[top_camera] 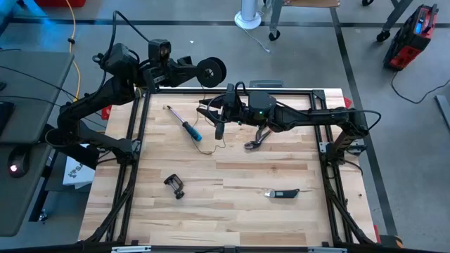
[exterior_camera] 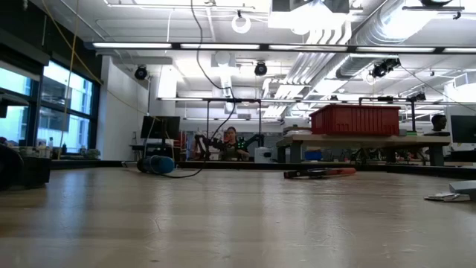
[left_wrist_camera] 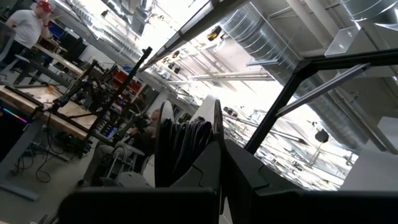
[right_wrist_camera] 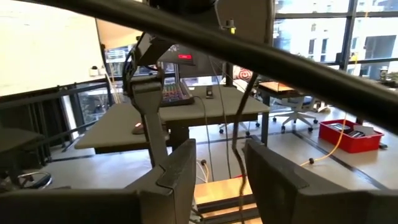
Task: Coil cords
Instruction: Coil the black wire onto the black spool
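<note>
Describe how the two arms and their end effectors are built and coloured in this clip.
Both arms are dark, nearly black, made of jointed segments. The left arm carries black cables looping over its upper links and a boxy camera near the wrist. The right arm has a small green light on its wrist housing. The right end effector has two flat, dark, angular fingers.

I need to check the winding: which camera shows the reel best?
The left wrist view: the reel, wound with dark cord, sits close up between the left gripper's fingers. The high view shows it small; the low and right wrist views don't show it.
</note>
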